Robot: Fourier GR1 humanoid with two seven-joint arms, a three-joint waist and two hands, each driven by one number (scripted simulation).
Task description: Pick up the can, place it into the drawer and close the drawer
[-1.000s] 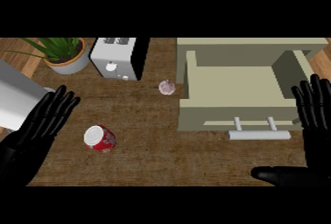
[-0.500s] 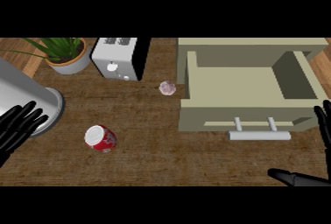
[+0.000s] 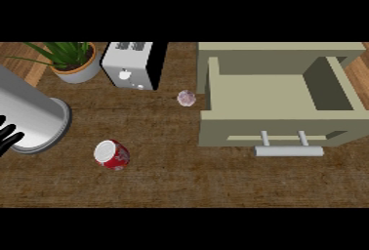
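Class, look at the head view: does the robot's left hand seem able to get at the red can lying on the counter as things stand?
Not straight across: the left hand shows at the left edge, and the large silver cylinder is between it and the can.

A single head view looks steeply down on the counter (image 3: 180, 185) from just above

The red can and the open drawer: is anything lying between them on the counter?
No. In the head view only bare wooden counter lies between the red can and the drawer. A small pinkish object sits farther back, beside the drawer.
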